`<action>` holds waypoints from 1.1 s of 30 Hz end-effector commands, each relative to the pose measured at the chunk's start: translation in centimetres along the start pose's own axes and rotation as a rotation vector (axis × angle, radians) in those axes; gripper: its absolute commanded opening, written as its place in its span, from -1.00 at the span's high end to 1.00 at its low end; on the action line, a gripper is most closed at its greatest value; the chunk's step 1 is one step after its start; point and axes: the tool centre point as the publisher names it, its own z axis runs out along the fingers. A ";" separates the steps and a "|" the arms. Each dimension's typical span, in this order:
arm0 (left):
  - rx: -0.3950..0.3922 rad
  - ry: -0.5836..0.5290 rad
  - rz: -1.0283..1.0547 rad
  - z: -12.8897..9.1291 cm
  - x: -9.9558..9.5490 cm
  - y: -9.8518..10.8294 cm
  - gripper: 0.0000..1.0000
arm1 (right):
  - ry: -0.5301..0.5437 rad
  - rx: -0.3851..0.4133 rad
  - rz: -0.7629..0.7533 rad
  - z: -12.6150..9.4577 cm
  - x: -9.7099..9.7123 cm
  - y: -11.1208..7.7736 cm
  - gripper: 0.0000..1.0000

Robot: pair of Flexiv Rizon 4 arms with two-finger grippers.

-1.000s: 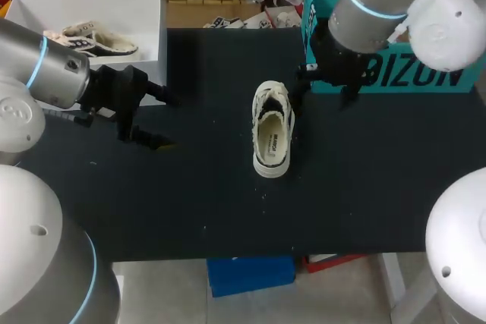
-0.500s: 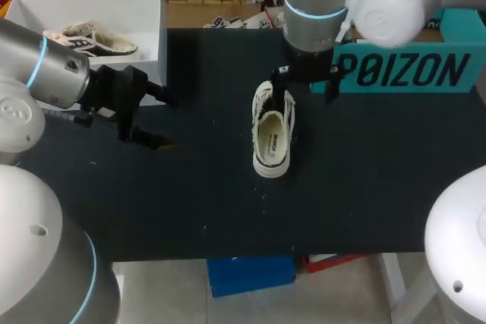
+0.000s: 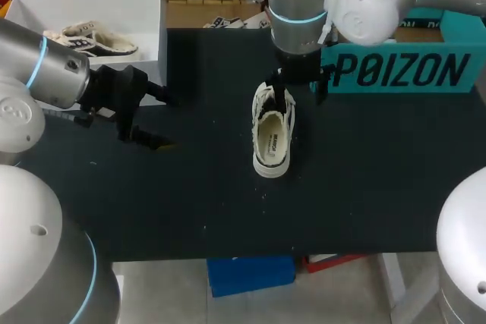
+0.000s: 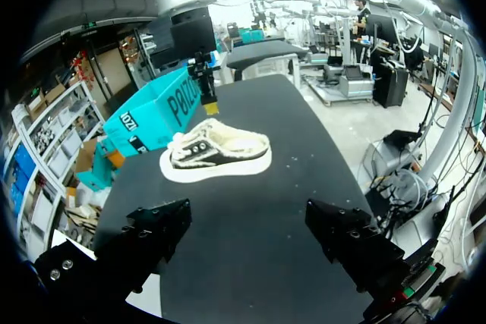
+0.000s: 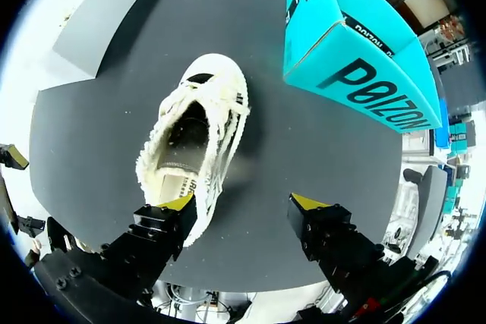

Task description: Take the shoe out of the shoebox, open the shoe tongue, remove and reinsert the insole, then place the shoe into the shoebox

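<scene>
A white shoe (image 3: pixel 272 133) with a fleecy lining lies on the black table (image 3: pixel 364 187), its insole showing through the wide mouth. My right gripper (image 3: pixel 298 87) hangs open above the shoe's far end. In the right wrist view the shoe (image 5: pixel 194 138) lies ahead of the right gripper (image 5: pixel 243 204), with one yellow fingertip (image 5: pixel 179 202) at the shoe's edge and the other over bare table. The teal shoebox (image 3: pixel 402 66) stands at the back right. My left gripper (image 3: pixel 156 121) stays open and empty at the left; from there the shoe (image 4: pixel 216 149) is far ahead.
A white open box (image 3: pixel 144 13) at the back left corner holds another shoe (image 3: pixel 91 39). The teal shoebox (image 5: pixel 349 51) stands close beside the shoe's toe end. Bare black table (image 4: pixel 258 210) lies between my left gripper (image 4: pixel 247 227) and the shoe.
My right arm has swung left from in front of the teal shoebox to above the shoe's far end. The left arm and the shoe have not moved.
</scene>
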 end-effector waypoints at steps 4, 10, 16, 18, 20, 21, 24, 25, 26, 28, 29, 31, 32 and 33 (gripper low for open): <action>-0.003 -0.004 0.000 0.1 0.1 0.0 -1.00 | 0.019 0.011 0.005 1.9 0.1 1.1 -0.58; -0.003 -0.004 0.000 0.1 0.1 0.0 -1.00 | 0.022 0.018 0.006 2.6 0.0 1.5 -0.35; -0.003 -0.004 0.000 0.1 0.1 0.0 -1.00 | 0.019 0.029 0.003 3.0 0.0 1.4 -0.36; -0.003 -0.004 0.000 0.1 0.1 0.0 -1.00 | 0.019 0.033 0.003 3.2 0.1 1.3 -0.37; -0.003 -0.004 0.000 0.1 0.1 0.0 -1.00 | 0.021 0.036 0.003 3.5 0.1 1.4 -0.38; -0.003 -0.004 0.000 0.1 0.1 0.0 -1.00 | 0.021 0.038 0.002 3.6 0.1 1.4 -0.36; -0.003 -0.004 0.000 0.1 0.1 0.0 -1.00 | 0.024 0.044 0.002 3.9 0.4 1.2 -0.36; -0.003 -0.004 0.000 0.1 0.1 0.0 -1.00 | 0.025 0.046 0.001 4.0 0.4 1.2 -0.34; -0.003 -0.004 0.000 0.1 0.1 0.0 -1.00 | 0.027 0.048 0.001 4.2 0.4 1.2 -0.36; -0.003 -0.004 0.000 0.1 0.1 0.0 -1.00 | 0.029 0.051 0.002 4.5 0.4 1.2 -0.36; -0.003 -0.004 0.000 0.1 0.1 0.0 -1.00 | 0.030 0.052 0.002 4.6 0.4 1.2 -0.37; -0.003 -0.004 0.000 0.1 0.1 0.0 -1.00 | 0.032 0.054 0.002 4.7 0.5 1.2 -0.40; -0.003 -0.004 0.000 0.1 0.1 0.0 -1.00 | 0.033 0.054 0.002 4.7 0.5 1.2 -0.42; -0.003 -0.004 0.000 0.1 0.1 0.0 -1.00 | 0.034 0.055 0.002 4.8 0.5 1.3 -0.43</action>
